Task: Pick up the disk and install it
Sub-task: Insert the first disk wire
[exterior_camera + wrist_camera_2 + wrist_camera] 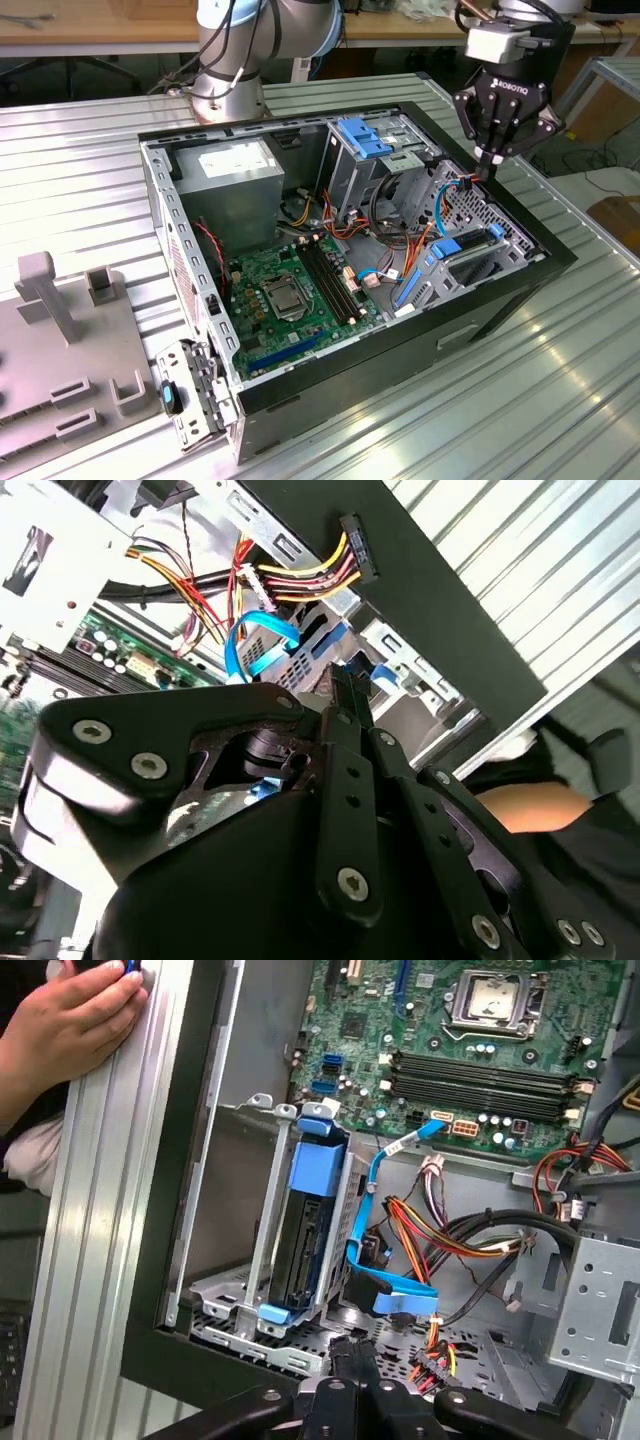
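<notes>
The disk [305, 1222], dark grey in a bright blue frame, stands on edge inside the metal bay at the open computer case's corner; in the exterior view the disk [478, 262] lies low on the case's right side. My gripper [488, 165] hangs above the case's far right edge, up and away from the disk, fingers closed together with nothing between them. In the first wrist view the gripper [352, 1355] points down toward the case floor beside the bay and a blue cable [385, 1295]. In the second wrist view the gripper [345, 685] shows its black fingers pressed together.
The case holds a green motherboard [290, 290], a grey power supply [235, 175], a blue ribbed clip [365, 138] on a metal bay, and bundled coloured wires [450, 1230]. A person's hand [70, 1020] rests on the table rail. A grey fixture [60, 330] stands at the exterior view's left.
</notes>
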Controlling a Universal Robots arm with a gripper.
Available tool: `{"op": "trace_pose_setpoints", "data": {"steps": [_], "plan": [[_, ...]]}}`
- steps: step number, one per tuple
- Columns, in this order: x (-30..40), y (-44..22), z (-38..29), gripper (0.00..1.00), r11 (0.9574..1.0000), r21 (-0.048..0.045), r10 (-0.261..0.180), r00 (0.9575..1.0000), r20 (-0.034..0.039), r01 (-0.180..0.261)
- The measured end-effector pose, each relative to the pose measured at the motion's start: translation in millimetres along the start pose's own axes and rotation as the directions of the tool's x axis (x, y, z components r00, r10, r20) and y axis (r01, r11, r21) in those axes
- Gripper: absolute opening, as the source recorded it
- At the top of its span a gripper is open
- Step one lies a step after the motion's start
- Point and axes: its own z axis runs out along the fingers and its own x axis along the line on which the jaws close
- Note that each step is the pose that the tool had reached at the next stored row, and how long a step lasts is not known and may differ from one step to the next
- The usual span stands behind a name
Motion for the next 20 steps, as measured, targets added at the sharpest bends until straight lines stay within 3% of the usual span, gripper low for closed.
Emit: {"op": "trace_pose_setpoints", "data": {"steps": [1, 5, 6, 8, 9, 12, 15, 19, 20], "plan": [[-0.1, 0.0, 0.0, 0.11, 0.9994, 0.0080, -0.033, 0.9995, -0.0043, 0.033], [-0.3, -0.1, 0.1, 0.11, 0.9954, 0.0203, -0.094, 0.9954, -0.0197, 0.094], [-0.6, -0.2, 0.0, 0.11, 0.9929, 0.0232, -0.116, 0.9928, -0.0291, 0.117], [-5.2, -2.6, -1.0, 0.11, 0.9905, 0.0172, -0.136, 0.9891, -0.0582, 0.137], [-10.0, -4.6, -1.7, 0.11, 0.9899, 0.0167, -0.139, 0.9883, -0.0619, 0.141], [-14.3, -5.9, -2.0, 0.11, 0.9883, 0.0175, -0.150, 0.9864, -0.0674, 0.151], [-15.1, -6.0, -1.7, 0.11, 0.9828, 0.0260, -0.181, 0.9811, -0.0687, 0.183], [-15.6, -6.1, -0.7, 0.11, 0.9700, 0.0403, -0.237, 0.9690, -0.0714, 0.240], [-15.8, -6.1, -0.2, 0.11, 0.9631, 0.0468, -0.261, 0.9625, -0.0728, 0.265]]}}
